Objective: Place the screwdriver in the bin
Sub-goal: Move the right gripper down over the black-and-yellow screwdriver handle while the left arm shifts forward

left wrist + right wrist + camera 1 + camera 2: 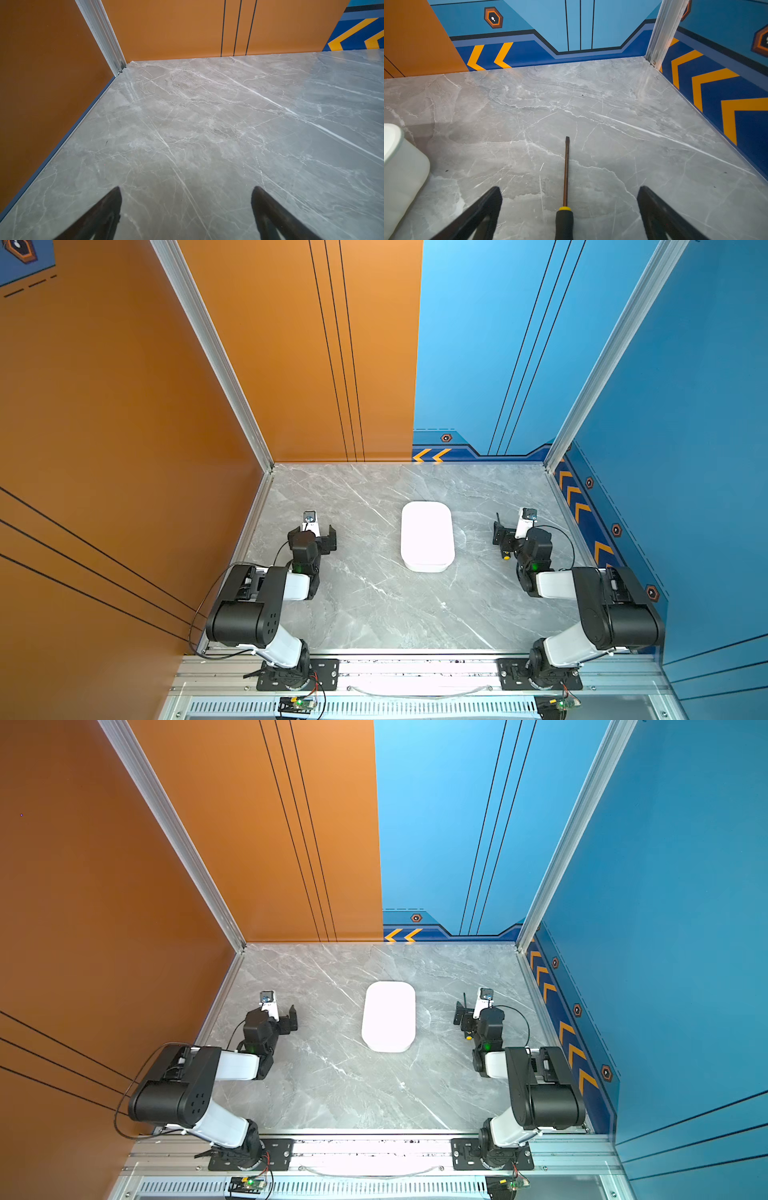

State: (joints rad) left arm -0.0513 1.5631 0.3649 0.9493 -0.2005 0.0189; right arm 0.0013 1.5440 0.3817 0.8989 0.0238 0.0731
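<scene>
Bin [427, 535] on table [374, 605] centre, screwdriver [566, 166] to its right

Both arms sit folded with elbows drawn back, the left gripper [188, 188] well to the left of the bin [428, 566] and the right gripper [506, 540] well to its right, each pointing away from its base with jaws spread wide, seemingly low over the surface.

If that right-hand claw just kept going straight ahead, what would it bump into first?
Probably the screwdriver, which lies between the open fingers of the right gripper, or the table beneath; the downward tilt is hard to judge.
</scene>
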